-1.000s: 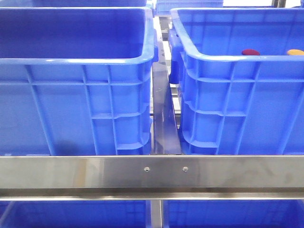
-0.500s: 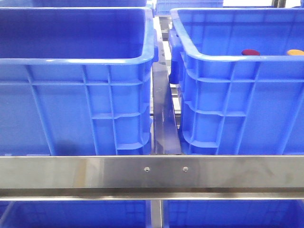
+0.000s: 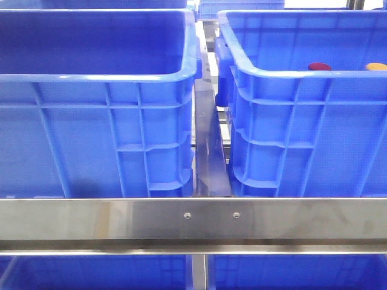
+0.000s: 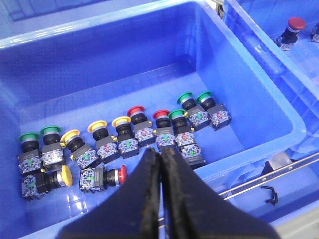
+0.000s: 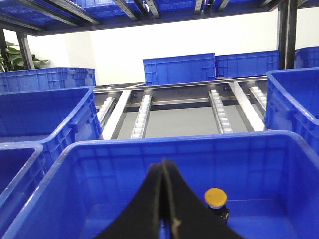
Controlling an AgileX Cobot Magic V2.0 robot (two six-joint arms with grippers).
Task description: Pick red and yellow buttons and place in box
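Note:
The box (image 3: 284,74), a blue crate with a ribbed inner wall, stands at the right in the front view. A dark red button cap (image 3: 318,66) and a yellow-orange button cap (image 3: 376,66) show just over its near rim. My right gripper (image 5: 165,162) is shut and empty above this box (image 5: 174,141), near the yellow button (image 5: 216,197). My left gripper (image 4: 160,151) is shut and empty over the near edge of the left crate (image 4: 124,55). The box's corner (image 4: 259,15) with the red button (image 4: 296,23) also shows there. Neither gripper shows in the front view.
The left crate (image 3: 97,77) holds several green, yellow and red push buttons (image 4: 124,139) in a loose row on its floor. A steel rail (image 3: 193,220) crosses in front of both crates. More blue crates (image 5: 179,69) and roller tracks (image 5: 219,112) lie beyond.

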